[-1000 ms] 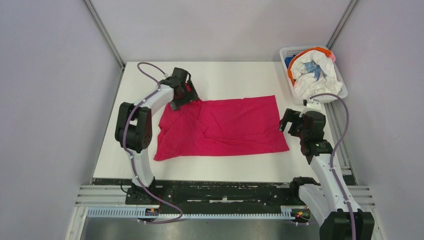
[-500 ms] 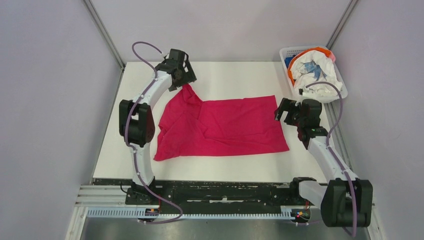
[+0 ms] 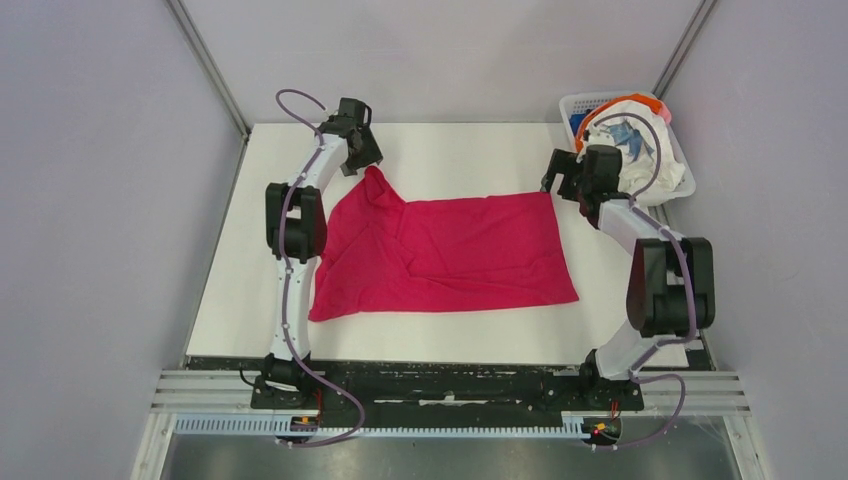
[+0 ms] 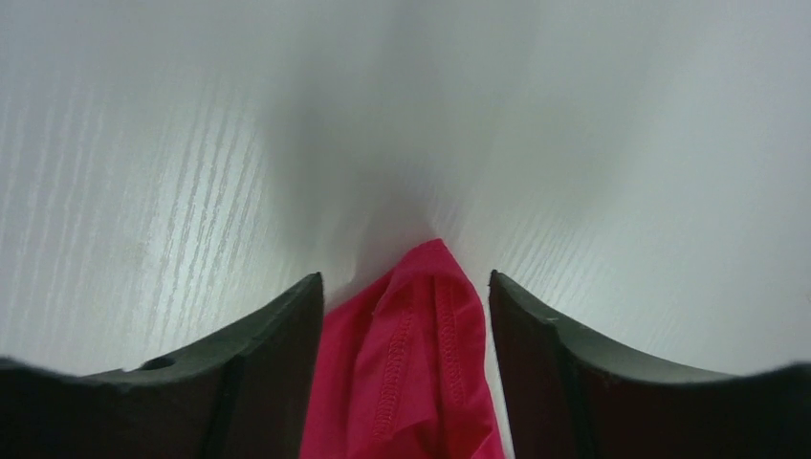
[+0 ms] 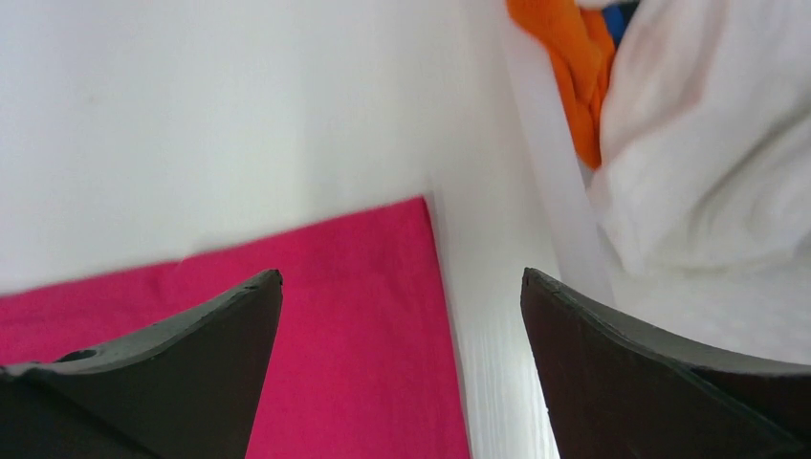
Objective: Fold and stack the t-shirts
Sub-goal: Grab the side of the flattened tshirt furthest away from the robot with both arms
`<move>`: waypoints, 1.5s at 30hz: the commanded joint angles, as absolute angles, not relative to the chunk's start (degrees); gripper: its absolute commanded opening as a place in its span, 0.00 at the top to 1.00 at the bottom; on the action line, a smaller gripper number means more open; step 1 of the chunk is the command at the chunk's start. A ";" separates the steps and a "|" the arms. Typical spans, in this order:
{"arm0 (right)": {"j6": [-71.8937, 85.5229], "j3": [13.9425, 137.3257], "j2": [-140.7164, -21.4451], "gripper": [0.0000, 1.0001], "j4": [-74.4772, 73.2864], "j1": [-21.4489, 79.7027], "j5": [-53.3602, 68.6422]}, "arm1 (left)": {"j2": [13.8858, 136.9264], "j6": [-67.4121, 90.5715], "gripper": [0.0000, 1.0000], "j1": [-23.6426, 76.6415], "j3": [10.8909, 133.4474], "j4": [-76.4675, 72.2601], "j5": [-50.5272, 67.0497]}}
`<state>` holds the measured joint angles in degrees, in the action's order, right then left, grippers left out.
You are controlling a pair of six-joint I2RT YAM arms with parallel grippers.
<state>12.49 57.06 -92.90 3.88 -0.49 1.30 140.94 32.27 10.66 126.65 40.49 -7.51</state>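
Observation:
The magenta-red t-shirt [image 3: 450,245] lies spread on the white table, with its far-left corner drawn up into a peak. My left gripper [image 3: 362,160] is closing on that corner. The left wrist view shows a bunched hemmed edge of the shirt [image 4: 411,373] between the left gripper's [image 4: 406,287] fingers, just above the table. My right gripper [image 3: 560,185] is open and empty over the shirt's far-right corner [image 5: 363,287], next to the basket. The right gripper's [image 5: 402,277] jaws stand wide apart. The white shirt with blue print [image 3: 650,165], an orange one [image 3: 645,100] and a blue one [image 3: 580,122] lie in the basket.
The white plastic basket [image 3: 570,105] stands at the far right corner; its wall [image 5: 545,163] is just right of my right gripper, with white cloth [image 5: 708,143] and orange cloth [image 5: 564,57] inside. Grey walls enclose the table on both sides and at the back.
My left gripper moved farther back to the shirt's far-left corner and began to close. My right arm moved farther back to the shirt's far-right corner beside the basket.

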 commanded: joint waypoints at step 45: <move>11.02 76.70 -117.38 0.59 -6.35 6.45 -11.93 | 109.90 38.43 0.98 11.82 93.95 38.23 -10.30</move>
